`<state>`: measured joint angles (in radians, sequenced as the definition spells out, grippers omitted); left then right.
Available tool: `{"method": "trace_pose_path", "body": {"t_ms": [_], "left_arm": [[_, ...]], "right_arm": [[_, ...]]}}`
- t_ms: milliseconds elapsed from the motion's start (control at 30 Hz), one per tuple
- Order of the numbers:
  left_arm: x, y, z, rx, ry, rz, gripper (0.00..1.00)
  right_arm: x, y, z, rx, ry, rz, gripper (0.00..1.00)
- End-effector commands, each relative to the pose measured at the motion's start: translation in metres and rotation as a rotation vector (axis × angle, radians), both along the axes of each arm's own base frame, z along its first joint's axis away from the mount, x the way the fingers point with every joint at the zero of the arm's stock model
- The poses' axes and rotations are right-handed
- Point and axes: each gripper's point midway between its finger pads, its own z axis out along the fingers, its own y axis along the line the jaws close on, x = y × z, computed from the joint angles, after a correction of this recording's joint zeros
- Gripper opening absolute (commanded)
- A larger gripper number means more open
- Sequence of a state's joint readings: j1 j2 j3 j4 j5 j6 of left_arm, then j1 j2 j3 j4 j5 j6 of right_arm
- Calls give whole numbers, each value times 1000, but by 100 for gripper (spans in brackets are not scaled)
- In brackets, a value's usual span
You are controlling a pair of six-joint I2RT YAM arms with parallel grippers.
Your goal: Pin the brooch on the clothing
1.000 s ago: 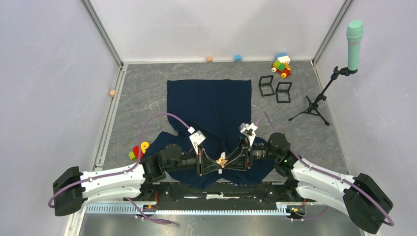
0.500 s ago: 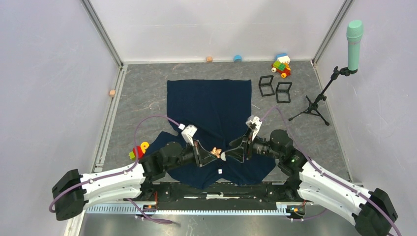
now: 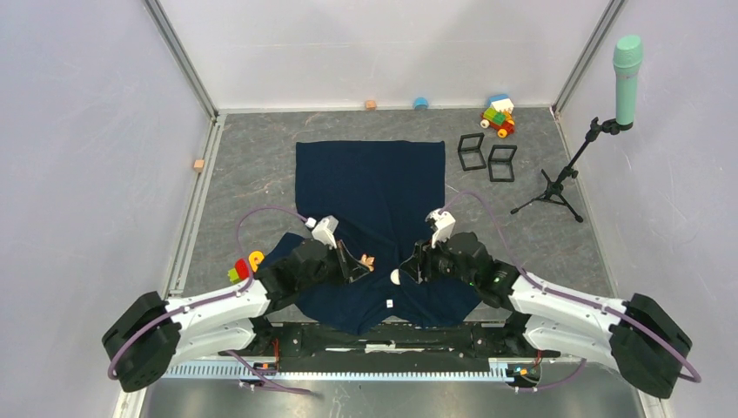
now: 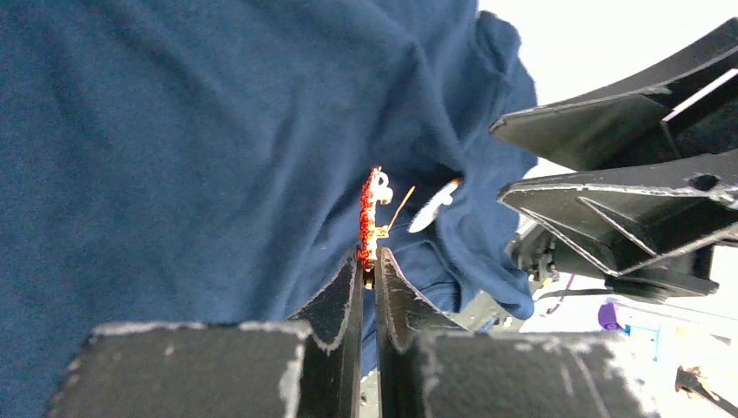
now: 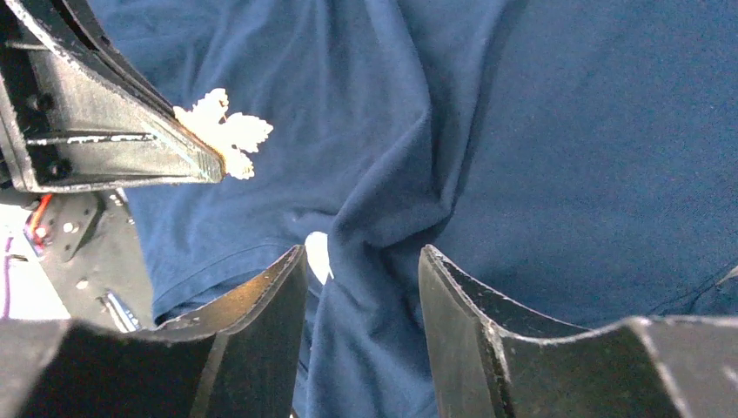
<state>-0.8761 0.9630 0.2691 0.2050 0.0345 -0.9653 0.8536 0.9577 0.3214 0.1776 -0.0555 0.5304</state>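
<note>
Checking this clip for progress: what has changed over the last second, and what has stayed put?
The left gripper, jaws shut on the brooch, has carried it left and farther up the clothing. The right gripper, which met it at the brooch before, has drawn apart; its jaws now stand open above the clothing. The clothing lies spread as before.
</note>
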Motion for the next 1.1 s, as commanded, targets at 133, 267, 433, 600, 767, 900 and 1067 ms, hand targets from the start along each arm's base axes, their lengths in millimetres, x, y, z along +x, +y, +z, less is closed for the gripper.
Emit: {"method": "trace_pose_path", "body": {"t_ms": [133, 267, 433, 600, 767, 900, 1067], "left_arm": [[20, -14, 4, 22, -22, -2, 2], [26, -19, 1, 53, -29, -6, 2], [32, -27, 0, 70, -32, -21, 2], [35, -30, -7, 101, -28, -33, 2], [36, -34, -12, 117, -22, -52, 2], [38, -35, -14, 133, -21, -58, 2], [40, -39, -18, 152, -12, -71, 2]], "right_arm": [[33, 24, 18, -38, -79, -78, 52], [33, 34, 11, -45, -66, -55, 50], [37, 37, -1, -96, -58, -63, 45], [45, 33, -4, -133, -84, -90, 41], [53, 37, -3, -150, -118, -94, 33], [55, 46, -6, -173, -116, -51, 10], [50, 51, -1, -135, -134, -22, 0]]}}
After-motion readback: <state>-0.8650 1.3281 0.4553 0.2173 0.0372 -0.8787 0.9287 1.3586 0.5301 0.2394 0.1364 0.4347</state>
